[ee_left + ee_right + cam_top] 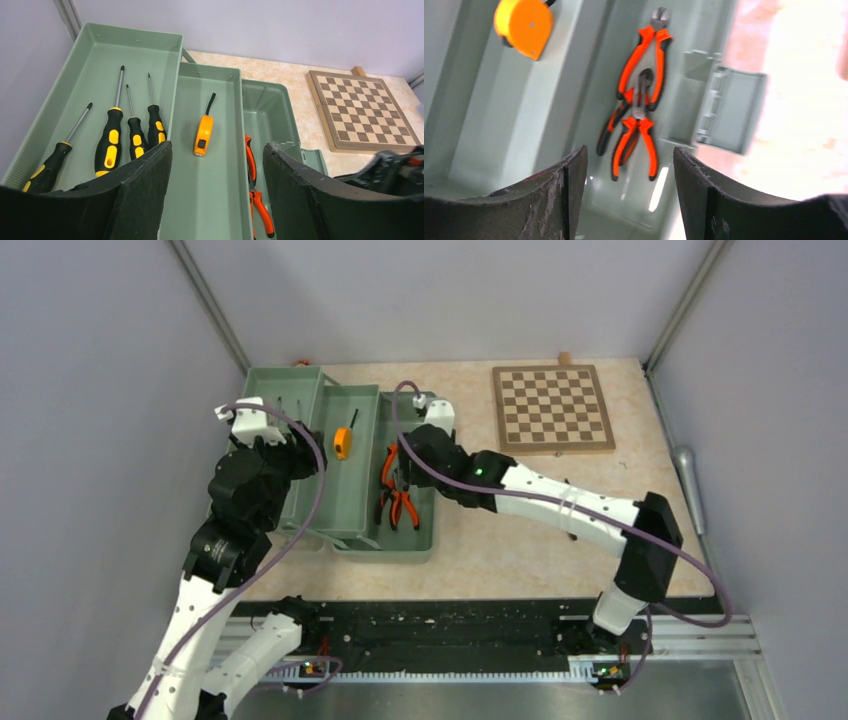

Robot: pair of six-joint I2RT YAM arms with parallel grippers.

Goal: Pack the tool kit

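left gripper (217, 150) sits over the left side of the toolbox (400, 552), jaws well apart, nothing between them

right gripper (629, 150) is over the right side of the box, fingers spread wide, holding nothing, pliers lying loose below it

i've got the box toward the left edge of the table (520, 540), lid out of my view, trays fanned open and stepping up to the left, its far end close to the far left corner

right compartment, the lowest one: three pairs of orange-handled pliers (636, 122), overlapping one another, heads pointing to the far edge

a pale-green latch flap (729, 110) hangs off the box's right wall, just beside the pliers

middle tray: small orange tape measure (203, 134), lying flat about halfway along, black strap toward the far edge

left tray, the highest: four yellow-black screwdrivers (110, 145) side by side, handles near, tips toward the far edge, the leftmost one slanted

wooden chessboard (552, 408) lies flat by the far right corner of the table, well apart from the box
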